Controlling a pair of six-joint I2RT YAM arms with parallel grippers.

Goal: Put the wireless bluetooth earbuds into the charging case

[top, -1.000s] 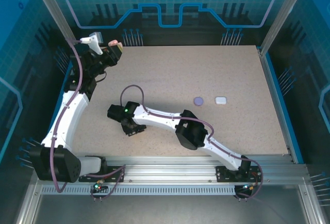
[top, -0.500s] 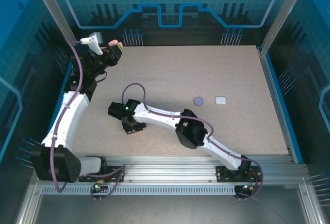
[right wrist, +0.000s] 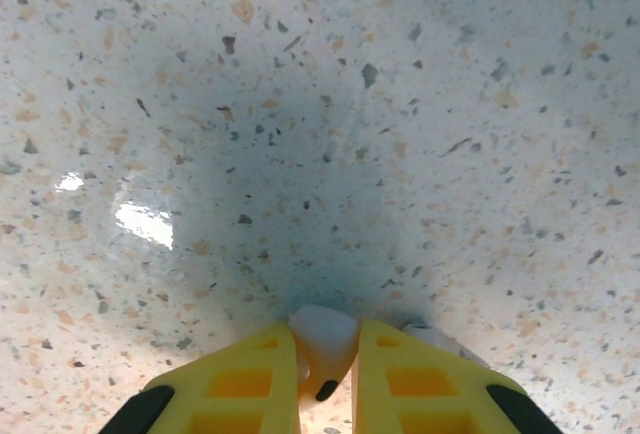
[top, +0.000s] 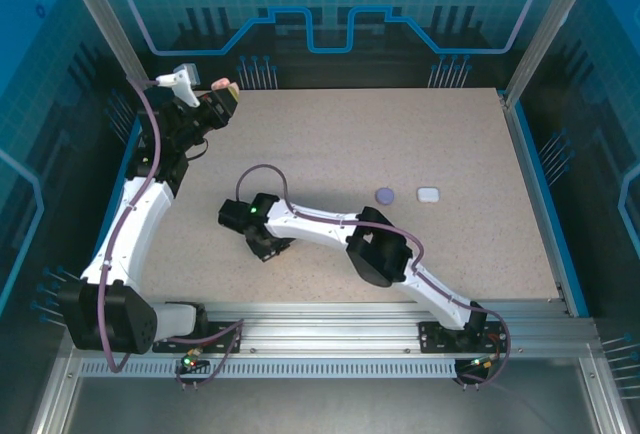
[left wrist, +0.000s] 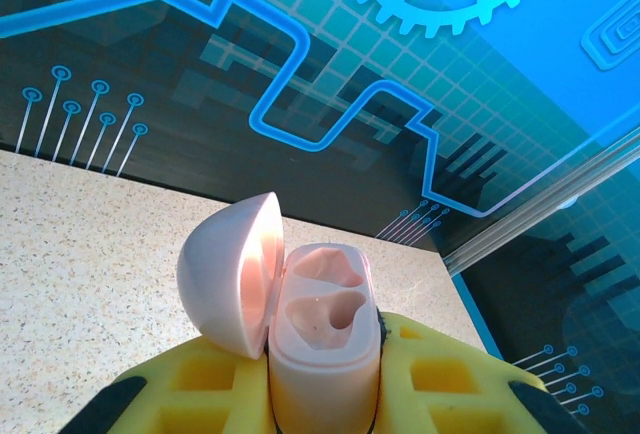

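The left claw (left wrist: 325, 379) is clamped on the pink case (left wrist: 322, 329), its yellow fingers (left wrist: 200, 386) pressed against both sides of the base. The case stands upright with its lid (left wrist: 228, 276) swung open to the left, and both sockets are bare. In the top view this claw is at the far-left corner of the table (top: 330, 134), close to the left frame post (top: 105, 29) and the back wall, so there is little room behind or to its left. The free space lies to the right and toward the near edge.

The right claw (right wrist: 327, 354) is low over the table, left of centre, closed on a white earbud (right wrist: 320, 339) that sits pinched between its tips. A pale shape shows just past the right finger, but I cannot tell what it is. Speckled table lies bare ahead of the claw and on both sides.

The purple case (top: 385, 195) and the white case (top: 428, 195) lie closed side by side, near each other but apart. They are right of centre, well away from both claws and well inside the blue right rim (top: 535, 189). A wide strip of table runs between the right claw and the pink case.
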